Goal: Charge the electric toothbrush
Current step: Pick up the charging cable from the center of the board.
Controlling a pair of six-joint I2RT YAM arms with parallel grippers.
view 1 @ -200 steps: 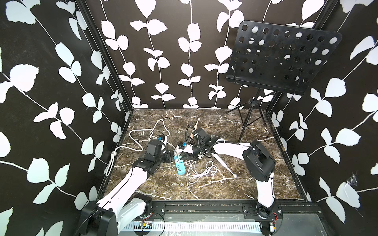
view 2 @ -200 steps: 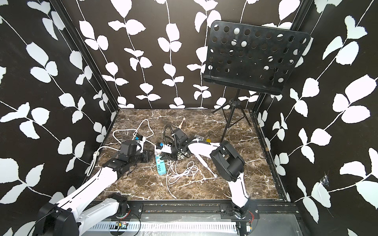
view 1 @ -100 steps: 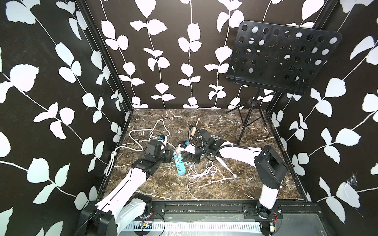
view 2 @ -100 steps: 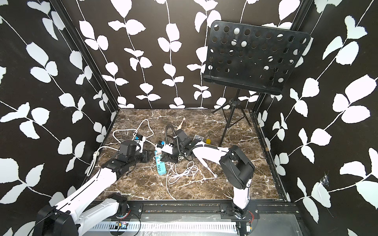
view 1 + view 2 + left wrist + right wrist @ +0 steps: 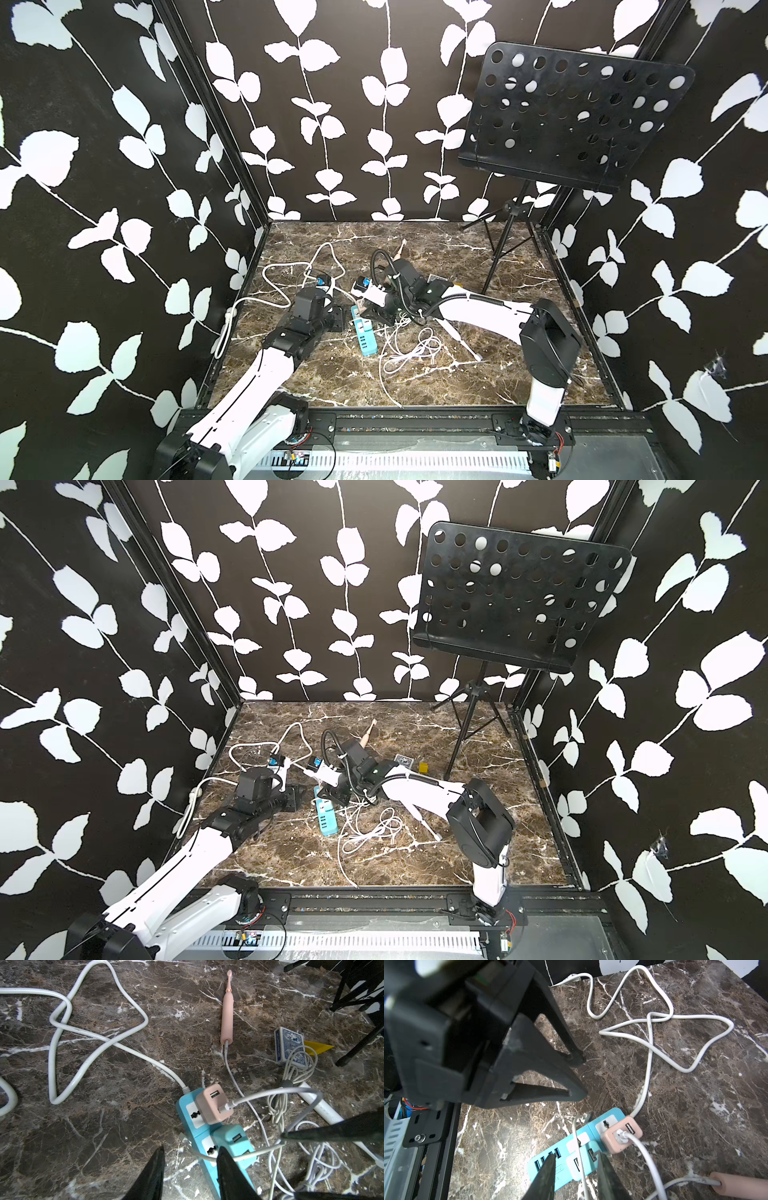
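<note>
My left gripper [image 5: 191,1148] and right gripper [image 5: 576,1155] both sit spread at the teal plastic power strip [image 5: 365,340], pinching nothing. Slim pink electric toothbrush [image 5: 226,1020] lies flat behind them, cord [image 5: 230,1068] attached. There's open brown marble tabletop [image 5: 457,382] along the front edge.

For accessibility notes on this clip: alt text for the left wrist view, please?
A pink electric toothbrush lies on the marble table with a thin cable in its base; a pink USB adapter sits plugged into a blue power strip. The left end effector hovers open over the strip.
</note>
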